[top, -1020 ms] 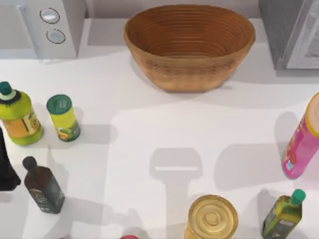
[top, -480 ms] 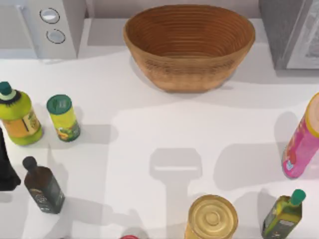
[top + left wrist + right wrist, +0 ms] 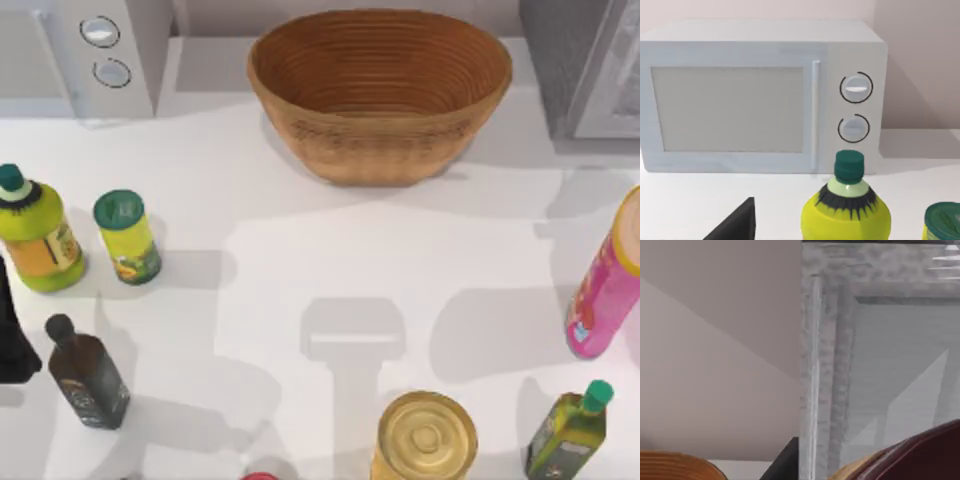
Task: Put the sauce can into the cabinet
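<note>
At the 9 o'clock edge of the table, the left arm (image 3: 10, 340) sits parked as a black shape, out of the way because this job falls to the other side. I cannot tell whether its gripper is apart or together. Around it stand a green-capped yellow bottle (image 3: 35, 240), a green-lidded can (image 3: 127, 238) and a dark bottle (image 3: 88, 375). The microwave (image 3: 105, 50) is at 10 o'clock.

At 12 o'clock a wicker basket (image 3: 380, 95) lies between microwave and cabinet. At 6 o'clock a gold-topped can (image 3: 425, 437) is cut off by the frame. Beside it a red sliver (image 3: 259, 476) shows too little to name.

From 3 to 5 o'clock stand a pink container (image 3: 605, 285) and a small green bottle (image 3: 568, 432).

At 1 to 2 o'clock is the cabinet (image 3: 560, 60). In the right wrist view the sauce can (image 3: 925, 455) looms close, with its maroon top towards the lens and the cabinet's grey door ahead. It appears to be raised for delivery, so the right gripper (image 3: 865, 467) reads as clamped on it, with one dark finger (image 3: 785, 462) at the edge. Most of the can is cropped. I cannot make out whether the door stands ajar.
</note>
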Robot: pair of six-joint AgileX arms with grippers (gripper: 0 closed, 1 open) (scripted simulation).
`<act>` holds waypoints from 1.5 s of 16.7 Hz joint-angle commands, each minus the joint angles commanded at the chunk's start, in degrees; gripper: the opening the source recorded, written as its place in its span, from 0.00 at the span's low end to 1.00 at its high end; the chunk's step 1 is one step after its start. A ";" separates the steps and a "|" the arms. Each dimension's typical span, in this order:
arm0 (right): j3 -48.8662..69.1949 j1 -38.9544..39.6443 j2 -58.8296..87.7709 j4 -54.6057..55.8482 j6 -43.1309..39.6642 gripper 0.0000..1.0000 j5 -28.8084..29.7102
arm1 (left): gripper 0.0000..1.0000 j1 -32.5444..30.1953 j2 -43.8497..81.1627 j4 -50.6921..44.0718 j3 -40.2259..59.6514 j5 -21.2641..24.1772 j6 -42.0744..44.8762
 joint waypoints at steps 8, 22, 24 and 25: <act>40.27 3.74 26.26 -9.70 0.53 0.00 4.12 | 1.00 0.00 0.00 0.00 0.00 0.00 0.00; 53.56 3.16 39.03 -11.56 1.25 0.00 4.48 | 1.00 0.00 0.00 0.00 0.00 0.00 0.00; 57.79 2.63 44.59 -10.98 1.36 0.00 3.43 | 1.00 0.00 0.00 0.00 0.00 0.00 0.00; 60.07 2.27 47.61 -10.66 1.37 0.00 2.94 | 1.00 0.00 0.00 0.00 0.00 0.00 0.00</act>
